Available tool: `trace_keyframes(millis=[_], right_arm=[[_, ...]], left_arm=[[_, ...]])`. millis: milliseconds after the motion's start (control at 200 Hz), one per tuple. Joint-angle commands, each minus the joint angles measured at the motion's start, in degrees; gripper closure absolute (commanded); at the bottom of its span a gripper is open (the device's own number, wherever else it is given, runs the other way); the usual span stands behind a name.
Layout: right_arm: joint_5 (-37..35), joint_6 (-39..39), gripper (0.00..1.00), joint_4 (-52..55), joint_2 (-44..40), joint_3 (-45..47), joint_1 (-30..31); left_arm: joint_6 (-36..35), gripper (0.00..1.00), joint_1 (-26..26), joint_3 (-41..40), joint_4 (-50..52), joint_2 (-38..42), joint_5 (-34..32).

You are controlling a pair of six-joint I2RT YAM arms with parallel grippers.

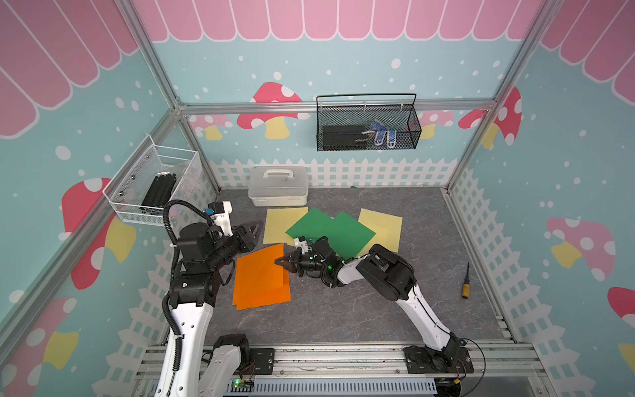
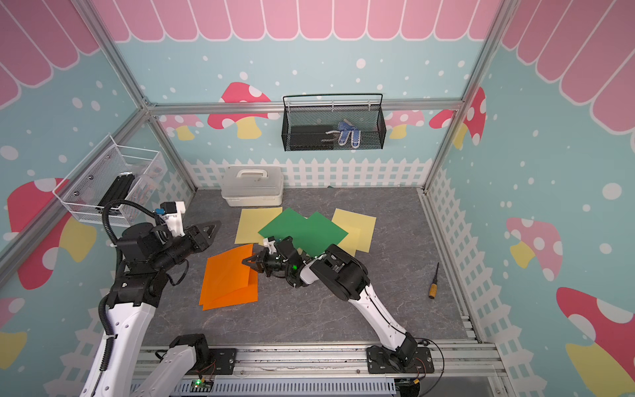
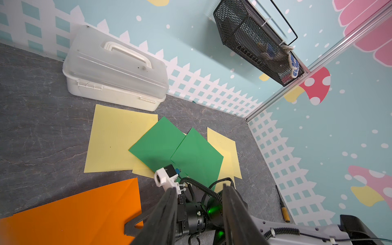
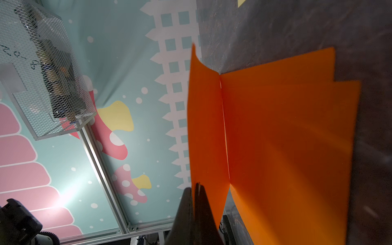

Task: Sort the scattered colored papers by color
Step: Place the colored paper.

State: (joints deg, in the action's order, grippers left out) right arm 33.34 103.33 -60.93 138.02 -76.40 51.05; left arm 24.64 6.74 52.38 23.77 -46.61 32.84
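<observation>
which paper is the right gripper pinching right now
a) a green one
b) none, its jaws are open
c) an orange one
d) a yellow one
C: the right gripper is shut on the edge of an orange paper, and that edge is raised off the orange pile lying flat beneath it.

Box (image 1: 278, 185) behind the papers (image 1: 343, 233), screwdriver (image 1: 466, 282) well right of them.

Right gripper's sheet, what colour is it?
Orange. The right wrist view shows the sheet best, pinched in the shut right gripper.
</observation>
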Motion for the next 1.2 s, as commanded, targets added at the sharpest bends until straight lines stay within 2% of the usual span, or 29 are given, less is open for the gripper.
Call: trace_keyframes(millis=[0,95,210,365,1026,1116,1196], right_arm=[[-2.88,6.01,1.0,-2.28,0.69,1.31,0.54],[-3.52,6.05,1.0,-1.87,0.5,2.33,0.63],[-3.98,6.36,0.9,-1.74,0.6,3.16,0.72],[-3.78,6.55,0.83,-1.91,0.98,3.39,0.78],[-2.11,7.07,0.86,-0.63,2.99,0.36,1.25],[-1.45,6.31,0.86,1.06,3.02,-0.55,1.25],[-0.82,3.06,0.83,6.77,1.46,-0.47,1.25]], left_arm=[[-0.82,0.61,0.44,-0.64,-0.09,0.73,0.82],[-0.73,0.61,0.51,-0.72,-0.08,0.82,0.91],[-0.71,0.62,0.55,-0.88,-0.19,0.91,1.0],[-0.71,0.62,0.55,-1.05,-0.17,1.07,1.18],[-0.85,0.61,0.53,-1.32,-0.28,0.91,1.45],[-0.97,0.62,0.55,-1.24,-0.21,0.82,1.59],[-1.07,0.61,0.57,-1.23,-0.18,0.86,1.53]])
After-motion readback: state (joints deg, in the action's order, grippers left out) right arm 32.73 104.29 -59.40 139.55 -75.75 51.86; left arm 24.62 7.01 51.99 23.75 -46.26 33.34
